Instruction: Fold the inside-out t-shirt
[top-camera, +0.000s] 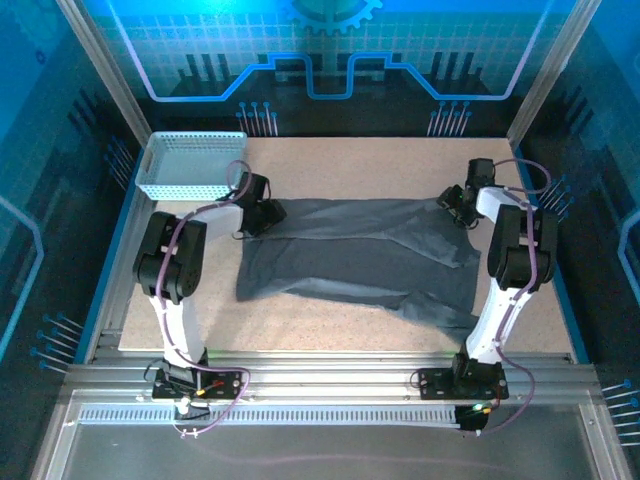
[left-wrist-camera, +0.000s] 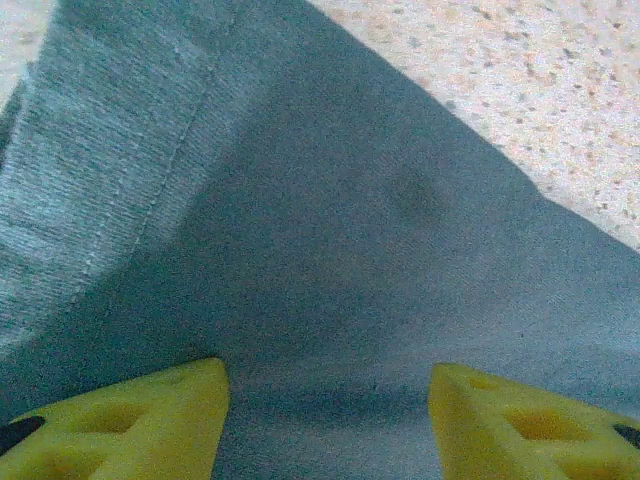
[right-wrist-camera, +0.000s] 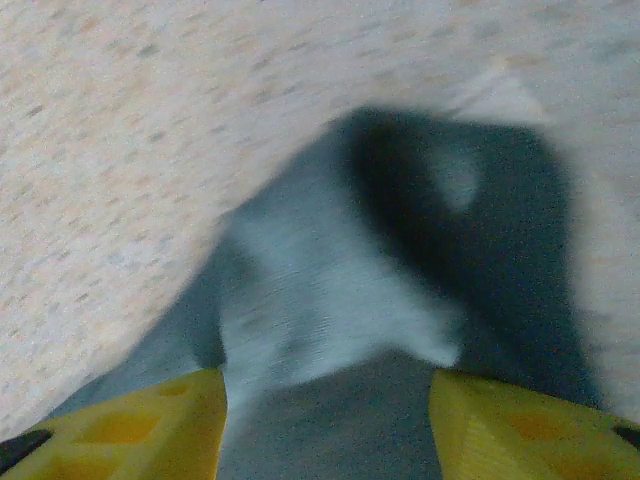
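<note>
Spread mid speckled beige tabletop (top-camera: 340, 160): plain dark grey cloth t-shirt (top-camera: 360, 255). Low over far corners: left gripper (top-camera: 258, 210), right gripper (top-camera: 455, 203), jaws wide, nothing pinched; likely placed to grasp that edge for fold.

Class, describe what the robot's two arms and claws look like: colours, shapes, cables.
The left arm and right arm have white links, bulky black joints, black bases and a thin pale cable looping along each. The left claw and right claw have yellow wedge-shaped fingers with triangular recesses.
</note>
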